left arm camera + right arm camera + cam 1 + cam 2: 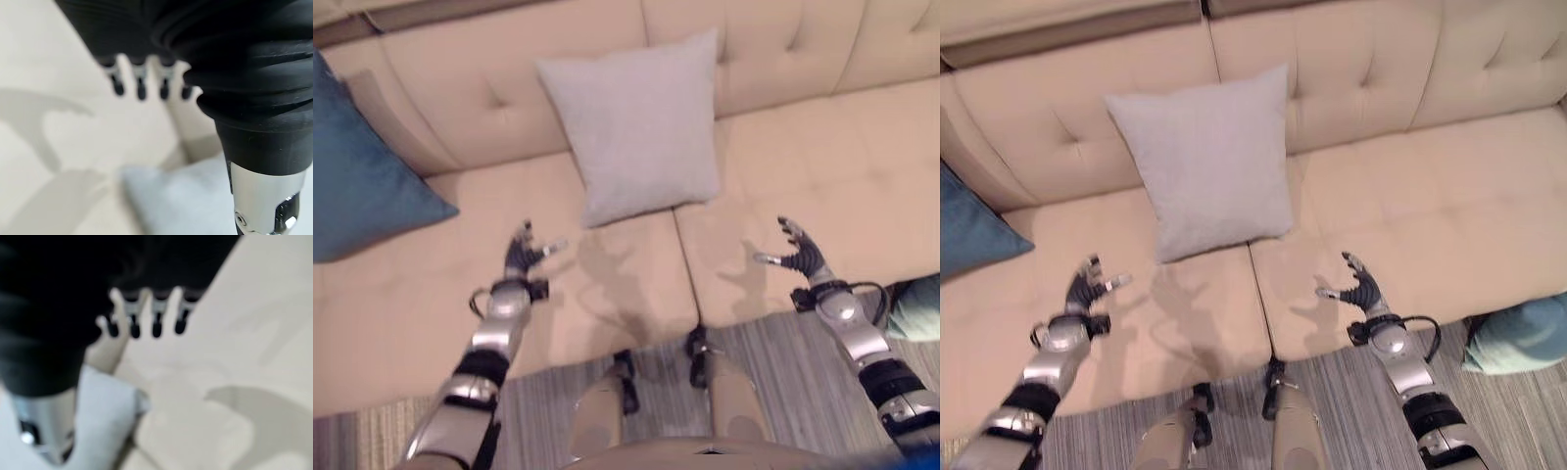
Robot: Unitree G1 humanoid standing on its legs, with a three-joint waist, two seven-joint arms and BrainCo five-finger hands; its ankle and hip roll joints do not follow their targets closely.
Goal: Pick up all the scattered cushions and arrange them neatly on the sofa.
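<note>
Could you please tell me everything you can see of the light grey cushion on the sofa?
The light grey cushion is square, plump and plain, in what looks like a soft woven fabric. It stands tilted, leaning back against the beige sofa backrest, its lower edge resting on the seat over the seam between two seat cushions. Both the left hand and the right hand hover open in front of it, apart from it.

Cushions: three. One grey cushion (636, 127) propped against the sofa (440, 294) backrest at the seat's middle seam; one blue cushion (357, 166) at the left end of the seat; one pale green cushion (1520, 338) off the seat, on the floor by the right front edge. Sofas: one.
</note>
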